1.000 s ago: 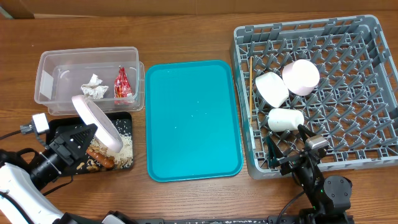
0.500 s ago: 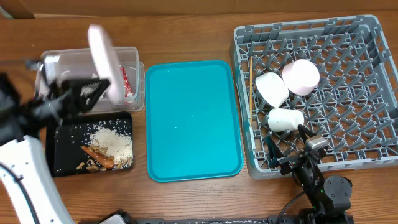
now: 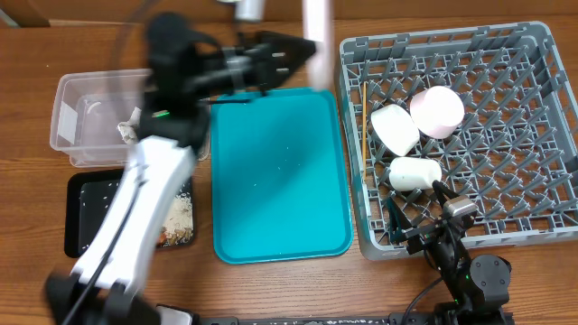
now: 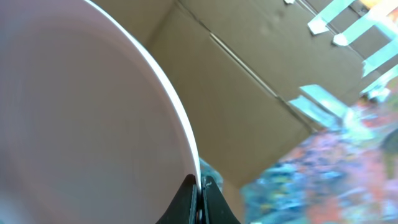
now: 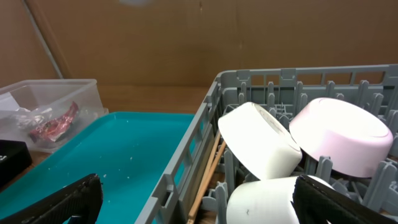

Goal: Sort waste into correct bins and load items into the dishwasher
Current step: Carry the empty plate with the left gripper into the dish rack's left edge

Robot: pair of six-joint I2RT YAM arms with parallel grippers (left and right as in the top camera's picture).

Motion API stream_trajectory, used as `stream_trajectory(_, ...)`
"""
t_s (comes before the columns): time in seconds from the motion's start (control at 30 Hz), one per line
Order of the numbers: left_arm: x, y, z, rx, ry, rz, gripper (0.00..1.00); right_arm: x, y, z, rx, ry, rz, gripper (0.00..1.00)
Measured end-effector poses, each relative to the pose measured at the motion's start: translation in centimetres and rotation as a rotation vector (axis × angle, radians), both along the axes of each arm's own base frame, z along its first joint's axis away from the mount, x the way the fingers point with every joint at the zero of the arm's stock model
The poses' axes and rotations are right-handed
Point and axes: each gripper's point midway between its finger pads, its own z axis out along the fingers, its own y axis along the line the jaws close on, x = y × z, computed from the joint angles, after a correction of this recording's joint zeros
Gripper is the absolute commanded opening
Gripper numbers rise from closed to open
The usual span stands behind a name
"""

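Observation:
My left gripper [image 3: 305,51] is high over the far edge of the teal tray, shut on the rim of the round white plate [image 3: 318,22], which stands on edge. In the left wrist view the plate [image 4: 93,112] fills the left side and the jaws pinch its rim. The grey dish rack [image 3: 542,54] holds a white bowl [image 3: 395,128], a pink bowl [image 3: 437,111], a white cup [image 3: 415,172] and chopsticks [image 3: 364,135]. My right gripper [image 3: 440,224] rests open at the rack's front edge, the cup [image 5: 267,202] lying close before it.
The teal tray [image 3: 280,181] lies between the rack and the bins. The clear tub [image 3: 86,126] at the left holds a crumpled wrapper [image 5: 25,115] and a red wrapper [image 5: 56,121]. The black tray [image 3: 86,217] holds rice scraps [image 3: 181,215]. My left arm crosses over both bins.
My left arm has swung up and to the right with the plate, from above the black tray to the teal tray's far edge. The right arm has not moved.

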Motion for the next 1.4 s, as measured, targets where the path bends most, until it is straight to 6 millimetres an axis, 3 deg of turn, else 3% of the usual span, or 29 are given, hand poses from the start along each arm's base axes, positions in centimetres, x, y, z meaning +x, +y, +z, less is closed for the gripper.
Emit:
stream_trajectory(0.13, 1.6, -5.1, -4.4, -0.03, 0.15, -0.05, 0.04, 0.0, 0.0, 0.0, 0.0, 0.001, 0.0, 1.0)
stream_trajectory(0.27, 2.9, -7.5, -8.6, -0.026, 0.301, -0.03, 0.04, 0.0, 0.0, 0.0, -0.001, 0.0, 0.0, 1.0)
stream_trajectory(0.63, 5.1, -7.1, -11.3, -0.011, 0.462, 0.112, 0.05, 0.0, 0.0, 0.0, 0.0, 0.0, 0.0, 1.0)
stream_trajectory(1.1, 4.4, -8.2, -12.8, 0.031, 0.508, 0.134, 0.05, 0.0, 0.0, 0.0, 0.0, 0.0, 0.0, 1.0)
stream_trajectory(1.3, 3.8, -8.2, -14.3, 0.078, 0.558, 0.132, 0.38, 0.0, 0.0, 0.0, 0.0, 0.001, 0.0, 1.0)
stream_trajectory(1.33, 3.8, -8.2, -14.3, 0.08, 0.56, 0.133, 0.51, 0.0, 0.0, 0.0, 0.0, 0.0, 0.0, 1.0)
stream_trajectory(1.37, 3.8, -8.2, -14.4, 0.081, 0.56, 0.133, 0.8, 0.0, 0.0, 0.0, 0.0, 0.0, 0.0, 1.0)
stream_trajectory(1.4, 3.9, -8.1, -14.2, 0.079, 0.553, 0.132, 1.0, 0.0, 0.0, 0.0, 0.0, 0.0, 0.0, 1.0)
